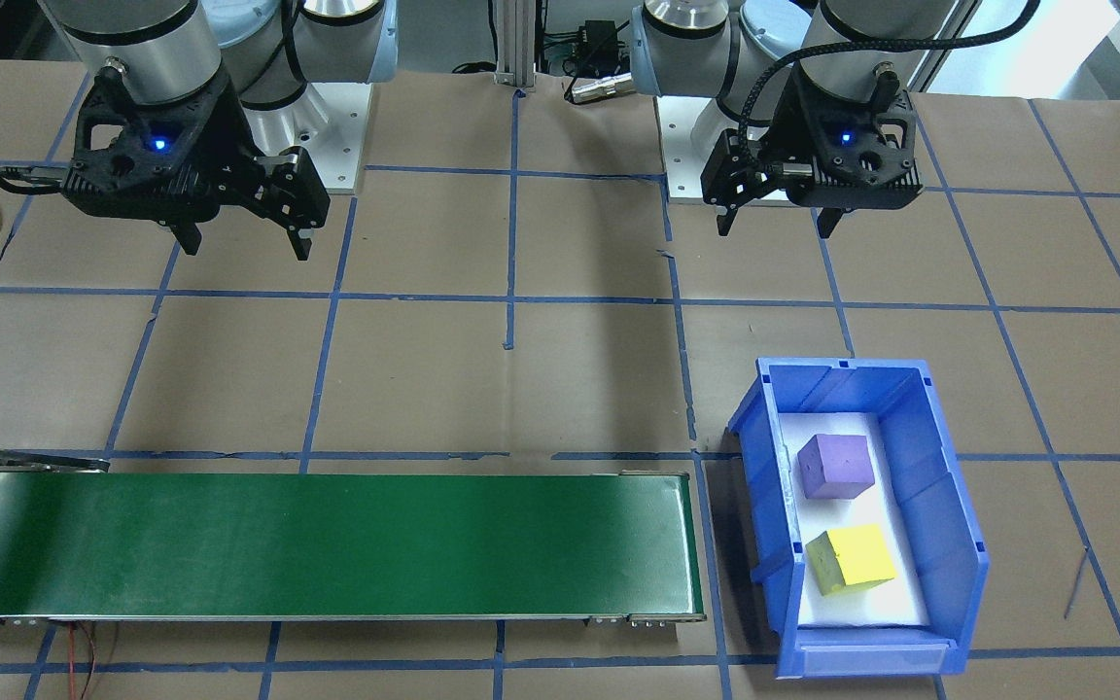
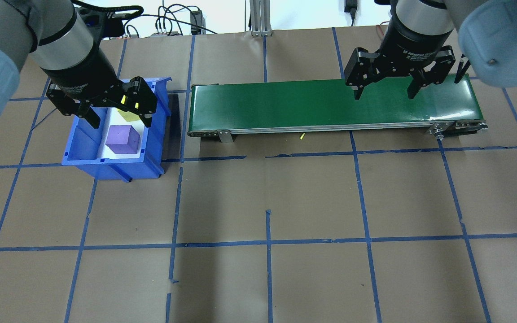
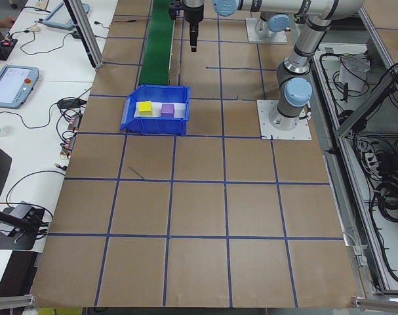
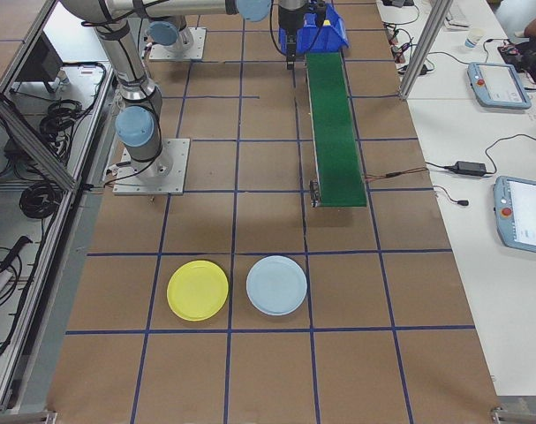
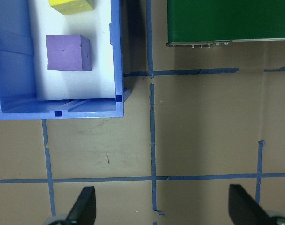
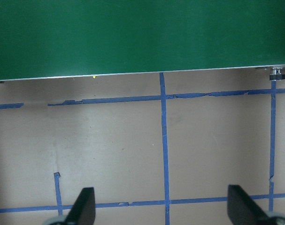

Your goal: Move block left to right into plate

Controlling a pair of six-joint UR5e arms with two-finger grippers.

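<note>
Right, I've got both claws hanging high with fingers spread and nothing in them. My left gripper (image 2: 108, 105) hovers near the blue bin (image 2: 81, 148), and that's the arm nearer the blocks. Inside sit the purple block (image 2: 124, 140) and, beyond it toward the operators' side, the yellow block (image 1: 852, 558), a little apart. From my left wrist view the purple one lies ahead and to the left of the fingertips (image 5: 83, 206). My right gripper (image 2: 386, 87) waits short of the green conveyor (image 2: 285, 105). The yellow plate (image 4: 198, 290) lies far off past the belt's end, beside a pale blue plate (image 4: 276, 284), on taped brown table (image 2: 312, 197) with plenty of room.
</note>
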